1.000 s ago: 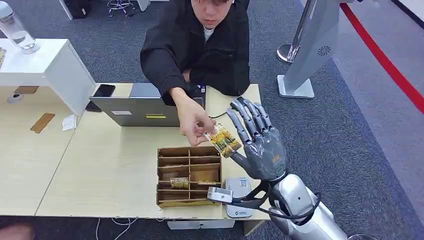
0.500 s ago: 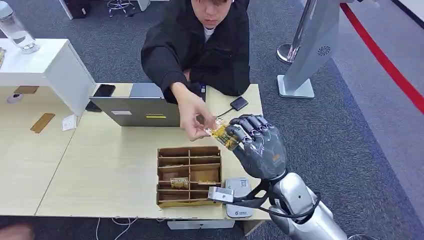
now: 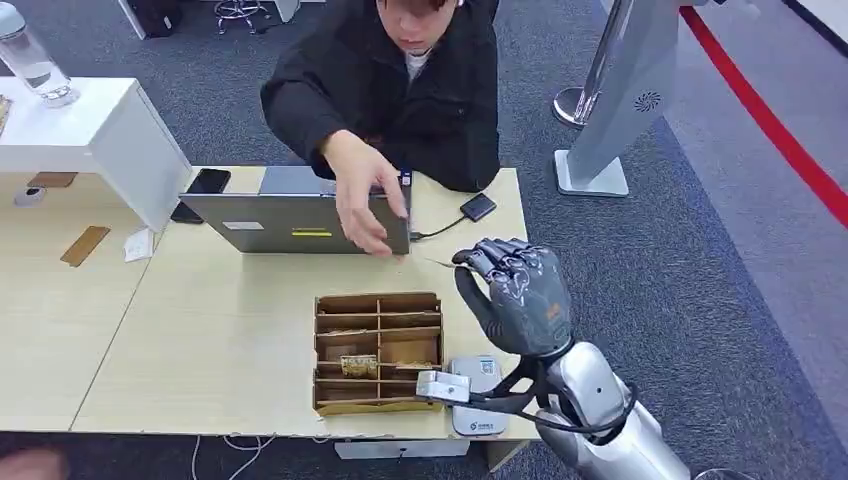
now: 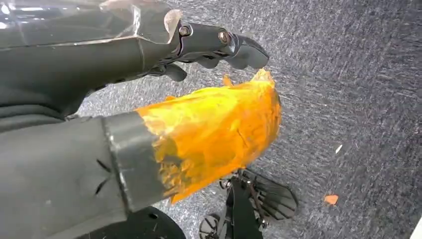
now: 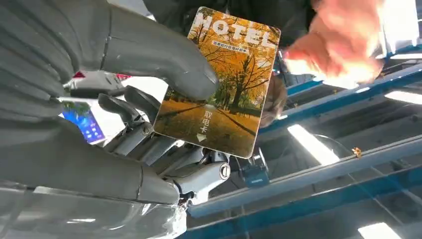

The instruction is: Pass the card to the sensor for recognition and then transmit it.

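Observation:
The card [image 5: 221,84] is an orange autumn-tree picture printed HOTEL. My right hand [image 5: 99,99] pinches it between the thumb and the fingers behind it. In the head view that right hand [image 3: 515,300] is raised over the table's right part, fingers curled in, with the card edge-on at its fingertips. A white card reader [image 3: 478,395] lies flat at the table's front edge, below and behind the hand. My left hand [image 4: 149,114] hangs over grey carpet with an orange-taped thumb and holds nothing.
A person sits across the table; their hand [image 3: 360,205] hovers over the grey laptop [image 3: 290,215]. A wooden divided box [image 3: 378,350] stands left of the reader. A small black device [image 3: 478,207] on a cable lies near the far right corner.
The person brought the card to my open right hand, my fingers closed on it, and the person's hand let go and drew back to the laptop.

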You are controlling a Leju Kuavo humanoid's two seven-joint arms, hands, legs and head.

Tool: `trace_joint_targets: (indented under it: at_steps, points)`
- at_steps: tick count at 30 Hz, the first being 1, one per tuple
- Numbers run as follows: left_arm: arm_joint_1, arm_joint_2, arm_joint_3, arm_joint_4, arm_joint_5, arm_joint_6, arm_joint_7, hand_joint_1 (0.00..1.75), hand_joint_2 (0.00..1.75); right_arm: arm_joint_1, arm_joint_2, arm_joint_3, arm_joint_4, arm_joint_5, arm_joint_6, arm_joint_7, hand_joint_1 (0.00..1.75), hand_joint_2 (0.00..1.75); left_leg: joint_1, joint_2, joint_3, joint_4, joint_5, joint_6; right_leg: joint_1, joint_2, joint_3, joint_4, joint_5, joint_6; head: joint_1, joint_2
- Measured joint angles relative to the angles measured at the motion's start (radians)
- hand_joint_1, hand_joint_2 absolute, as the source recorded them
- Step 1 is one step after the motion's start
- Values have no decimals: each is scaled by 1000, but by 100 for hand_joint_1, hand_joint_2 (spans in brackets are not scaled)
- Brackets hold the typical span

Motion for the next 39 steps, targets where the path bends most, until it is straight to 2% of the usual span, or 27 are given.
trace_joint_targets:
  at_steps: [12,15,20,25,34,39]
  points:
    - [-2,-8,17,0,-12,1,-2,0,0,40,3,0,-18,-154,74,-51,175,175,0,0,0,0,0,0,0,0,0,0,0,0,0,0]
    - [-2,-10,22,0,-14,2,-2,0,0,61,3,-7,-26,-237,118,-71,175,175,0,0,0,0,0,0,0,0,0,0,0,0,0,0]
    - [-2,-14,51,0,-24,3,-9,0,0,152,3,-49,-28,-437,198,-125,175,175,0,-1,-1,0,0,0,0,0,0,0,0,0,0,0]
    - [-2,-15,70,0,-28,3,-11,0,0,205,3,-82,-28,-479,214,-144,175,175,0,0,0,0,-1,0,0,0,-1,0,0,0,0,0]
    - [-3,-19,116,0,-49,19,-41,0,0,323,4,-150,-26,-703,345,-200,175,175,0,0,-1,0,-1,0,0,0,-1,0,0,0,0,0]
    - [-3,-23,126,0,-57,24,-45,0,0,351,3,-166,-10,-763,373,-203,175,175,0,0,-1,0,-1,0,0,0,-1,0,0,0,0,0]
